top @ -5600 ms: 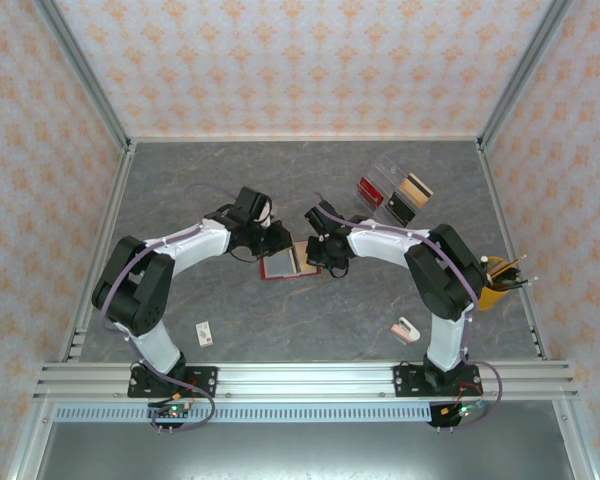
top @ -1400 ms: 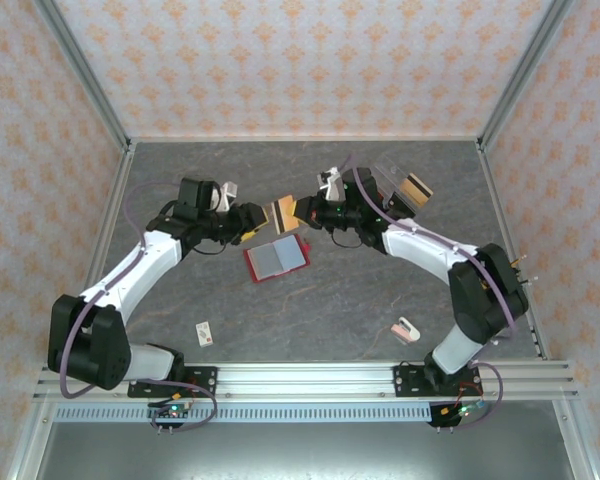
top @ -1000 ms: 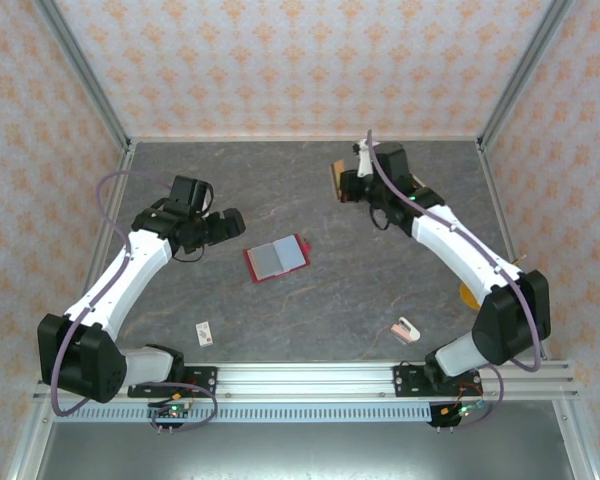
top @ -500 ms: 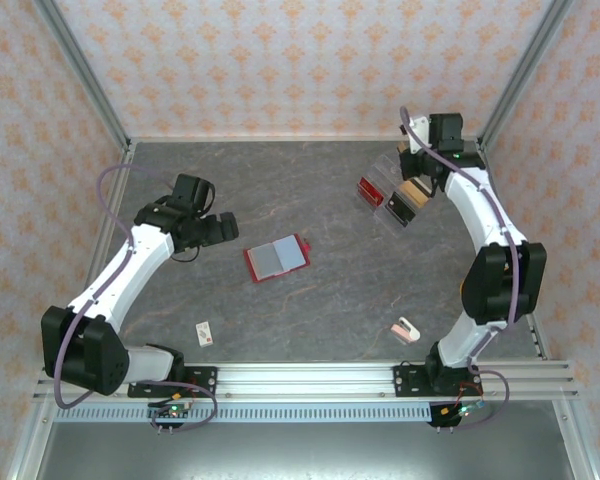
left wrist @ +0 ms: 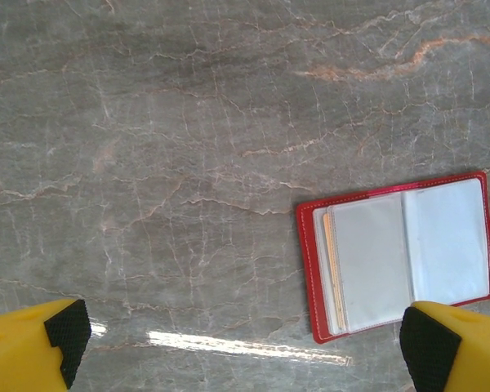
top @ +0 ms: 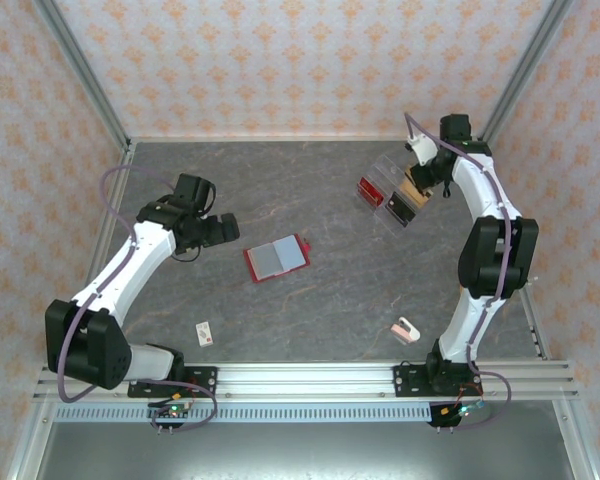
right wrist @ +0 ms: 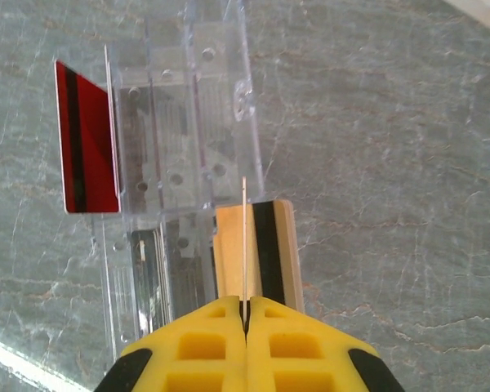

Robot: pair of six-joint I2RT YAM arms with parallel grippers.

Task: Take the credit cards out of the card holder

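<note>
My right gripper [right wrist: 245, 304] pinches a thin credit card [right wrist: 243, 237] edge-on over the clear tray [right wrist: 220, 106], which holds a tan striped card [right wrist: 271, 245] and a red card [right wrist: 88, 139]. Well apart from the tray, the red card holder [left wrist: 441, 245] lies open under my wide-spread left gripper [left wrist: 245, 343], a tan card edge [left wrist: 333, 269] inside.

**Three cameras, one table**

The top camera sits high up behind the two arms [top: 130, 268]. It looks down from far away and sees the whole grey table [top: 330, 300]. The left wrist camera looks straight down from close by, past its own yellow fingertips [left wrist: 33, 347], at the open red wallet [left wrist: 396, 261]. The top camera sees that wallet too, in the middle. The right wrist camera looks down past its yellow fingers [right wrist: 204, 343], very close to the clear tray [right wrist: 180, 122]. The top camera sees that tray at the far right.
</note>
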